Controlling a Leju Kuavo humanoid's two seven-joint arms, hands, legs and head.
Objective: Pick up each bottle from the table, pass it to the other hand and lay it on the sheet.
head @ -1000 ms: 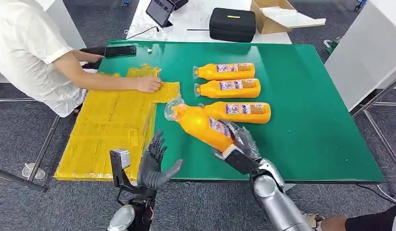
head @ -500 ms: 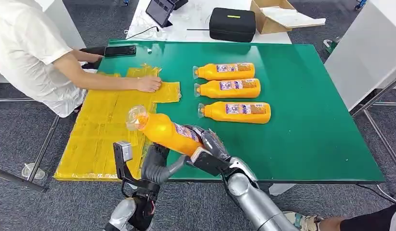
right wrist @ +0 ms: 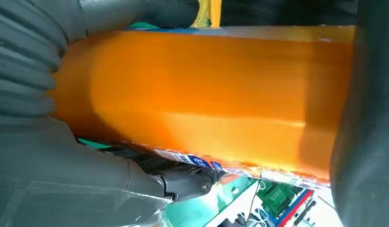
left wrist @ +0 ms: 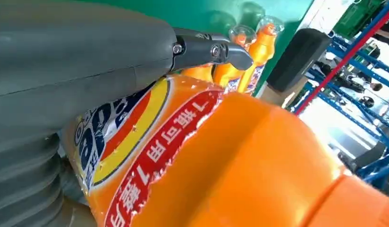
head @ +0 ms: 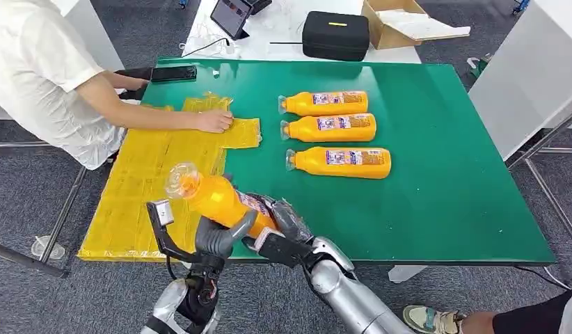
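The orange plastic bottle with a clear cap (head: 217, 197) is held in the air above the near edge of the green-topped desk (head: 443, 174), cap end raised and pointing toward the yellow plastic sheet (head: 151, 181). The right robot hand (head: 287, 219) grips the bottle's base end, fingers wrapped around the body. The left robot hand (head: 217, 236) is closed around the bottle's middle from below, thumb across the front. Both robot hands hold the same bottle at once.

In the left wrist view the bottle's label (left wrist: 136, 142) shows a red band with white Chinese characters including a figure "1", beside a yellow, red and blue round emblem; the remaining writing cannot be made out. In the right wrist view the bottle's orange body (right wrist: 202, 94) spans the picture, with a strip of label along one edge too small to read.

Three more orange plastic bottles lie on their sides in a row on the desk, caps toward the sheet: the far one (head: 325, 103), the middle one (head: 330, 127) and the near one (head: 339, 161). Each carries a white and blue label, not legible.

A person in a white shirt (head: 40, 69) presses a hand (head: 215, 121) on the sheet's far corner. A black phone (head: 173, 73) lies at the desk's far left corner. A black case (head: 335, 33) and an open cardboard box (head: 401, 21) stand on the white table beyond.
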